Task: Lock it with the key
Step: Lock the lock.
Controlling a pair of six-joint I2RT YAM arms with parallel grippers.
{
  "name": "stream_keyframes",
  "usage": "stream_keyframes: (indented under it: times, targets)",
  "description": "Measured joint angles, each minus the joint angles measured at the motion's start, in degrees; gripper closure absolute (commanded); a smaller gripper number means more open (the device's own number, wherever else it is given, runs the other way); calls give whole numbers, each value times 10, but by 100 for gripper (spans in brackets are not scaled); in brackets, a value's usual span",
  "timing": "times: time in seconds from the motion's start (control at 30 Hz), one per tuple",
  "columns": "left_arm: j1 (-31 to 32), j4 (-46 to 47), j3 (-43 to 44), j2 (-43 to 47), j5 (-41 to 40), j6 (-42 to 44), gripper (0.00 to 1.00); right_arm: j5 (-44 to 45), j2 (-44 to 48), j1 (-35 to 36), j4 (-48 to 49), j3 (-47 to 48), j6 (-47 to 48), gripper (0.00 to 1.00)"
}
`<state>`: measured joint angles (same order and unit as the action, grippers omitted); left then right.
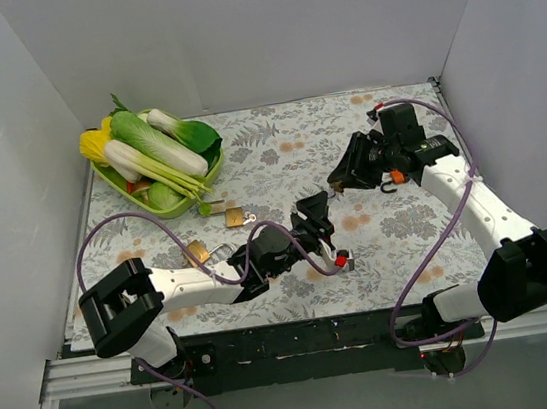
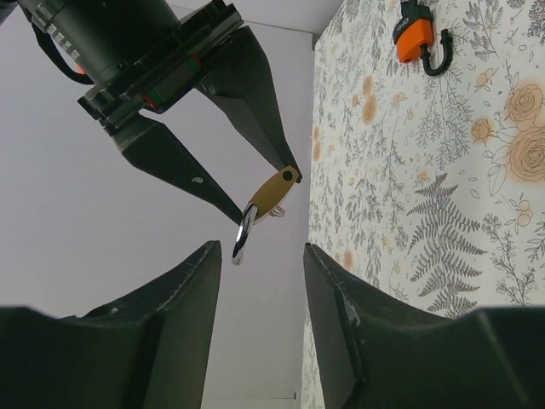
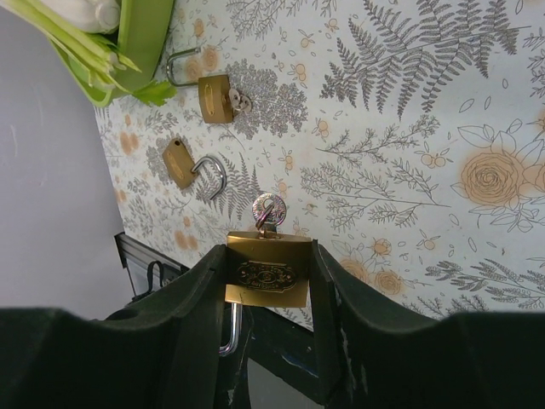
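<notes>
Because the brass padlock (image 3: 266, 274) hangs in mid-air, pinched at its narrow side edges by the right gripper (image 1: 347, 176), with the key (image 3: 269, 208) sticking out of the end farthest from that wrist, everything depends on how the left gripper (image 2: 260, 268) meets the key. Its jaws stand partly apart with nothing between them. In the left wrist view the round key head sits just past the gap (whether it is level with the fingertips yet, I cannot tell).

I see 3 likely risks:

- **Off-centre close:** The fingers would catch only the rim of the key head, and a twist would slip off it or cock the key in the cylinder.
- **Push along the key:** The padlock could slide between the right pads, which grip only smooth brass. A dropped lock would land on the table (image 1: 409, 237) near the orange padlock (image 2: 415, 38).
- **Unseated shackle:** Only 1 leg of the shackle (image 3: 228, 332) shows. If it is not seated, turning the key locks nothing.
</notes>
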<state>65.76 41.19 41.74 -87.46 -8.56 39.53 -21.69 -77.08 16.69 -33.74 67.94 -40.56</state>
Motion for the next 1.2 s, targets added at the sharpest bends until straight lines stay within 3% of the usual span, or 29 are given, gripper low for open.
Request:
stream_keyframes:
  times: [0.07, 0.37, 0.6, 0.67, 0.7, 0.77, 0.8, 0.9, 1.07, 1.2]
  targets:
    - [0, 1, 0, 0, -1, 1, 64, 0, 3, 4, 0, -3, 0, 99]
    - [0, 6, 11, -17, -4, 5, 69, -4, 14, 17, 10, -14, 0, 99]
    - [0, 8, 15, -29, -14, 5, 87, -5, 17, 22, 13, -22, 2, 99]
    - [0, 9, 16, -29, -17, 5, 99, -7, 17, 22, 14, -22, 2, 99]
    - [0, 9, 16, -29, -21, 3, 100, -7, 17, 22, 15, -23, 4, 99]
    - [0, 10, 19, -29, -26, 2, 100, -8, 19, 22, 24, -31, 3, 79]
    - [0, 10, 19, -29, -27, 0, 100, -9, 21, 22, 28, -34, 2, 54]
    - [1, 4, 20, -28, -30, -10, 100, -14, 24, 21, 39, -45, 0, 16]
    - [1, -38, 19, -4, -30, -54, 100, -51, 28, 7, 43, -43, 1, 7]
    - [1, -95, 20, 62, -24, -123, 100, -92, 28, -57, 56, -13, 17, 5]
